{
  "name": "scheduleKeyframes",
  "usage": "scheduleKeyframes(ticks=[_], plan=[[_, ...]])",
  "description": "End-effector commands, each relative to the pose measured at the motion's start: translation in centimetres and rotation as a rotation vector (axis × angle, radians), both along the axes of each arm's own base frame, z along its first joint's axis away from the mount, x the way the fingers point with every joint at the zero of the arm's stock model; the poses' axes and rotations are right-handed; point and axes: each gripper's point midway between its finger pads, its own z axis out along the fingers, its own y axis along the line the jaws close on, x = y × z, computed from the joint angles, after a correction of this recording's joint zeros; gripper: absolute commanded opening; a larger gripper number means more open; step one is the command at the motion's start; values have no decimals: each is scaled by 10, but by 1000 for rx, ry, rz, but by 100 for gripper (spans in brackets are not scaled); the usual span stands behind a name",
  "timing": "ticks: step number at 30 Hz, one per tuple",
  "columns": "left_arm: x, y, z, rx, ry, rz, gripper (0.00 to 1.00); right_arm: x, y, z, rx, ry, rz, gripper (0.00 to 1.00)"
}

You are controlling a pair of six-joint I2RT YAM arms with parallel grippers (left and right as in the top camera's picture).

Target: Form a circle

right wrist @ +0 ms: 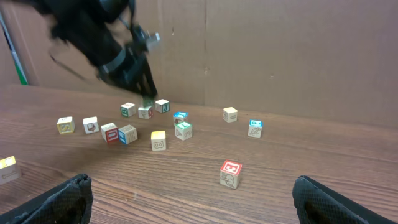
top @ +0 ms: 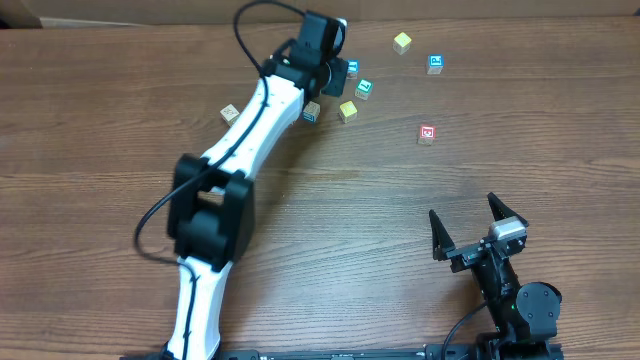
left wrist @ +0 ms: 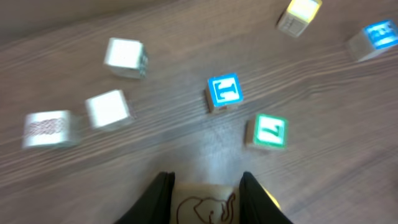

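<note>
**Item 1, circle** [top: 364, 89]: 4 cubes in a loose ring at the far middle of the table [top: 120, 150], just right of the left arm's wrist.
- Members are the blue cube [top: 352, 68], green cube [left wrist: 268, 132], yellow cube [top: 347, 110] and pale cube [top: 312, 111].
- The pale cube has a blue face and sits at the edge of the arm.
- None of the 4 touch.
- The arm hides the side of the ring nearest it.

**Item 2, left gripper** [left wrist: 205, 180]: fingers clamped on 2 opposite sides of the elephant cube [left wrist: 205, 205].
- The cube is pale wood with a line-drawn elephant on top.
- It is near the blue cube.
- The wrist view is blurred, but the cube is lifted off the table.

**Item 3, right gripper** [top: 462, 206]: jaws wide apart with nothing between them, at the near right of the table, well apart from every cube.

**Item 4, loose cubes:**
- The red cube [top: 427, 133] stands alone between the circle and the right gripper.
- The far yellow cube [top: 402, 42] and far blue cube [top: 436, 64] lie beyond the circle, to the right.
- The lone cube [top: 229, 114] is left of the arm.
- The 3 blurred cubes [left wrist: 107, 109] are at the left of the left wrist view, faces unreadable.
</note>
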Motion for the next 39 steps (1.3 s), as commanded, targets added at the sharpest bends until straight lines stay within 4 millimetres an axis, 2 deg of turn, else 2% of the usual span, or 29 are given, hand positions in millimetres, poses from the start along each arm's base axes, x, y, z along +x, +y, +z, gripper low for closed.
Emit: scheduleKeyframes(ticks=[1, 4, 6, 8, 10, 12, 16, 24, 26, 27, 29, 35, 39], plan=[[-19, 19, 129, -36, -171, 24, 14, 0, 0, -2, -1, -3, -2, 100], [-53, 34, 165, -33, -156, 27, 13, 0, 0, -2, -1, -3, -2, 100], [-75, 43, 178, -20, -129, 27, 13, 0, 0, -2, -1, -3, -2, 100], [-94, 53, 182, 3, -90, 31, 13, 0, 0, -2, -1, -3, -2, 100], [-112, 62, 178, 32, -32, 32, 14, 0, 0, -2, -1, -3, -2, 100], [-127, 68, 166, 65, 42, 30, 15, 0, 0, -2, -1, -3, -2, 100], [-154, 80, 128, 142, 211, 27, 14, 0, 0, -2, -1, -3, -2, 100], [-174, 88, 49, 199, 379, 53, 15, 0, 0, -2, -1, -3, -2, 100], [-176, 89, 31, 203, 400, 63, 14, 0, 0, -2, -1, -3, -2, 100], [-177, 90, 12, 205, 406, 65, 14, 0, 0, -2, -1, -3, -2, 100], [-176, 89, -5, 203, 401, 65, 15, 0, 0, -2, -1, -3, -2, 100], [-174, 96, -44, 248, 362, 38, 15, 0, 0, -2, -1, -3, -2, 100], [-176, 97, -62, 267, 342, -8, 16, 0, 0, -2, -1, -3, -2, 100]])
